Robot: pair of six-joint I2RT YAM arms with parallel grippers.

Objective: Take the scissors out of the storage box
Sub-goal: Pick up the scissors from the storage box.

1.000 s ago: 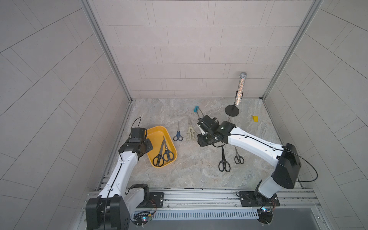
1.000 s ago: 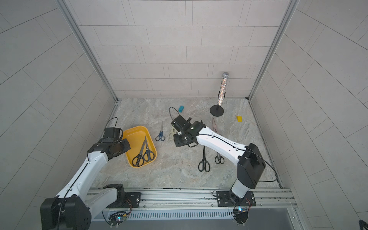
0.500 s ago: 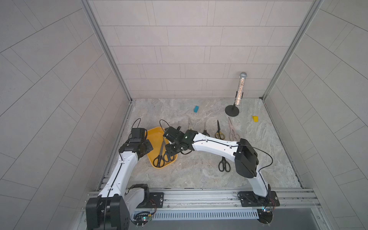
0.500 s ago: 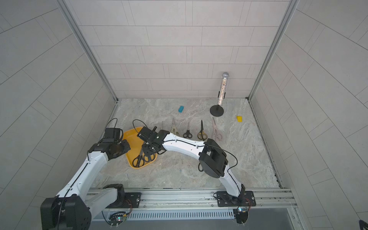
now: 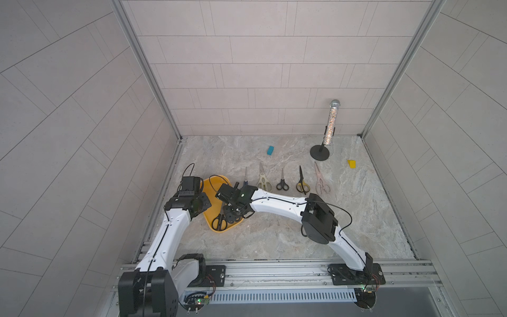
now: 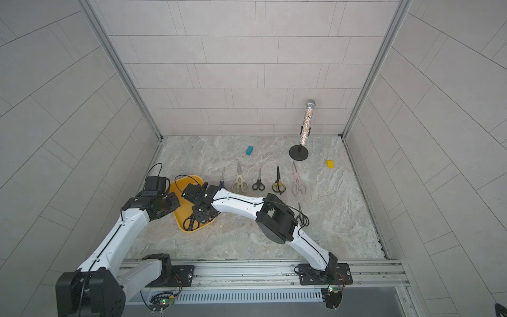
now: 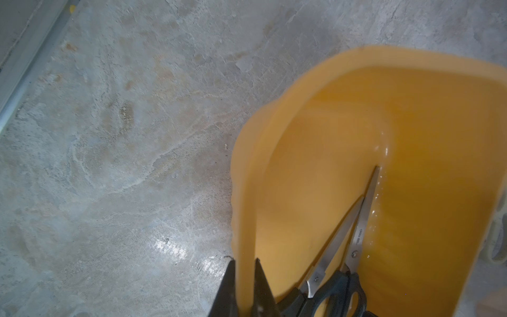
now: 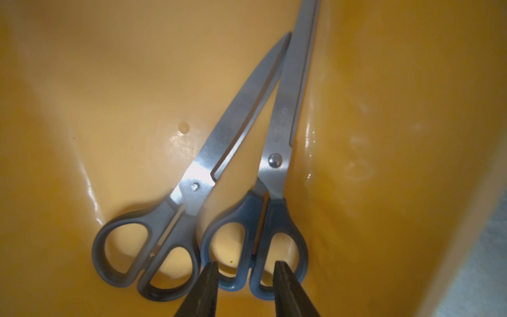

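Grey marbled tabletop is bearing a shallow mustard-yellow plastic storage box at near left. Inside, grey-handled steel scissors and dark-blue-handled steel scissors are lying with tips converging. At its rim the left gripper is pinching, while the right gripper is hovering, parted, astride the blue handles.

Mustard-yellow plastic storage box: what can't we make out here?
- Both top views: the right arm's wrist covers the blades of the two steel scissors in the mustard-yellow plastic storage box; only handle loops show.
- Right wrist view: the dark-blue-handled pair's blade tip is cut off by frame edge; contact with the open right gripper unclear.
- Left wrist view: box rim blurred; scissor handles cut off by the edge beside the shut left gripper.
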